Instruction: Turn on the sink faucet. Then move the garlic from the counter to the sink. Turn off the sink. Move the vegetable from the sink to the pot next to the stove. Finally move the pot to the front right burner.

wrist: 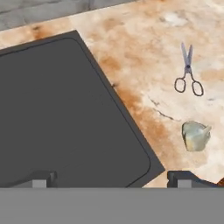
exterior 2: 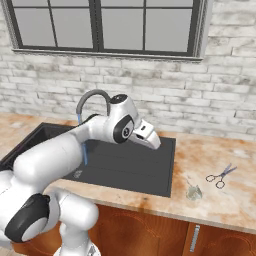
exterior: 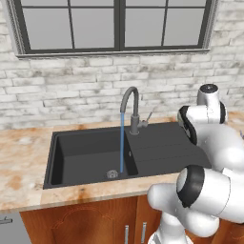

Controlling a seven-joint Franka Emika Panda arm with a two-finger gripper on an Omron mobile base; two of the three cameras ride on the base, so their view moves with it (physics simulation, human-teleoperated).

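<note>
Beige counter (wrist: 144,39), water running into sink (exterior: 86,152), garlic (wrist: 195,135) beside drainboard, gripper (wrist: 111,179) spread.

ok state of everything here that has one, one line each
sink faucet: on, water streaming into the basin
sink: no garlic in it, water hitting near the drain
garlic: on the counter, right of the drainboard
scissors: slightly open, lying flat on the counter
hand: open, holding nothing
</note>
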